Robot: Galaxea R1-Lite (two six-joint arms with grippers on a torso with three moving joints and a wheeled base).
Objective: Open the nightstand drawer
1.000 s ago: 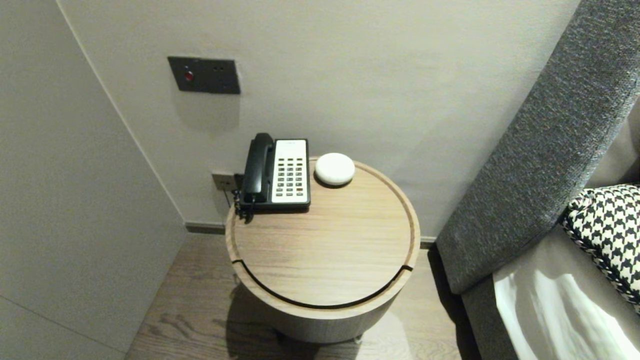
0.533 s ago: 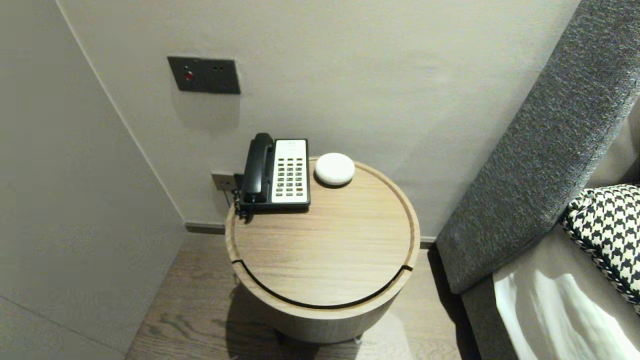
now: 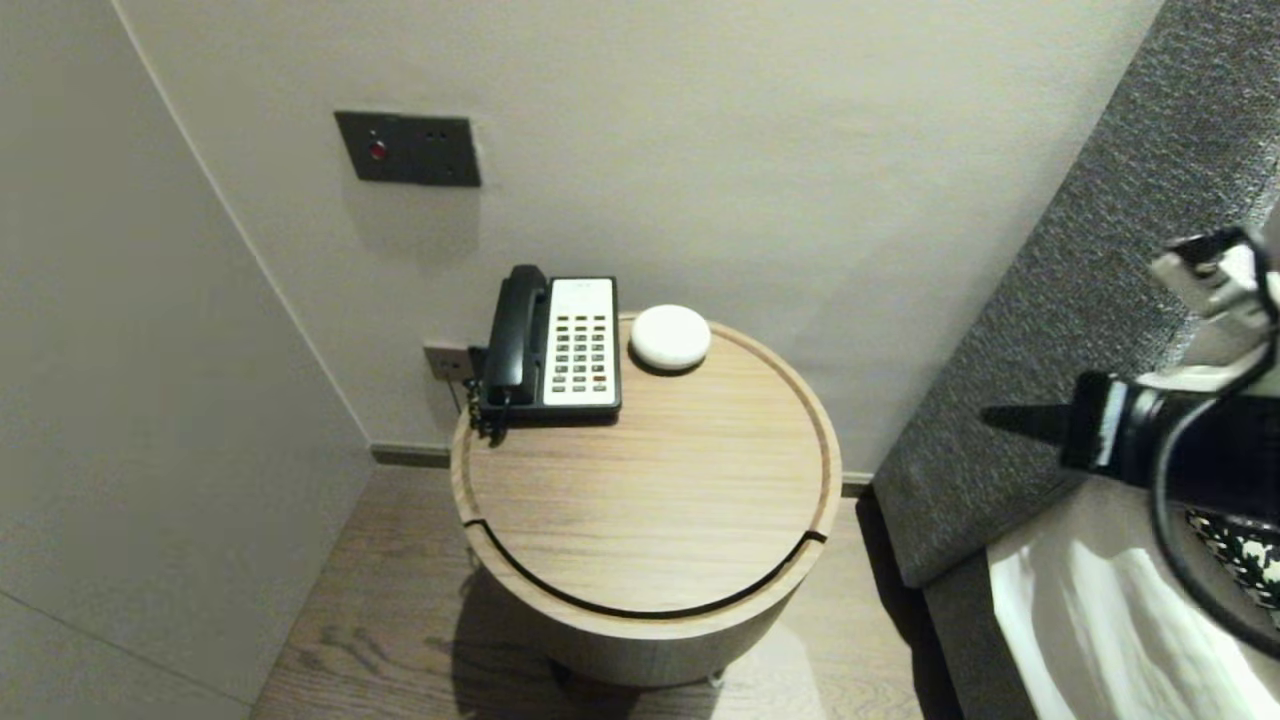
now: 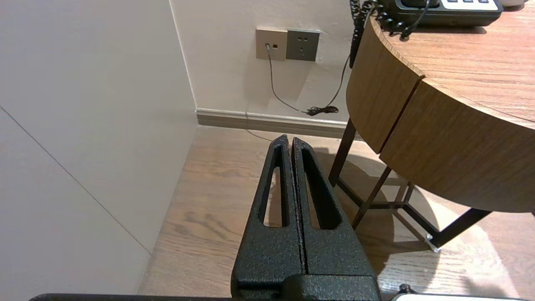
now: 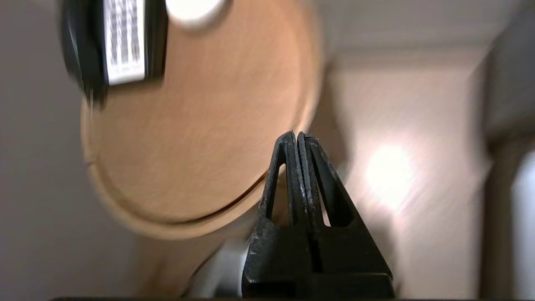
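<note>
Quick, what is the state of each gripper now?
Left gripper: closed, holding nothing, low beside table.
Right gripper: closed, holding nothing, in air right of table.

A dark switch panel [image 3: 407,149] with a red light sits on the beige wall [image 3: 750,130]. Below, twin sockets [image 4: 287,44] feed a black cord [image 4: 319,111] trailing onto the wood floor [image 3: 390,600]. A grey upholstered headboard [image 3: 1080,300] flanks a houndstooth cushion [image 3: 1240,545].

A black-and-white desk telephone [image 3: 553,345], handset [image 3: 515,330] cradled, is lying flat at the far edge of the wooden tabletop [image 3: 650,500]; a white domed puck [image 3: 669,338] is sitting just beside it.
</note>
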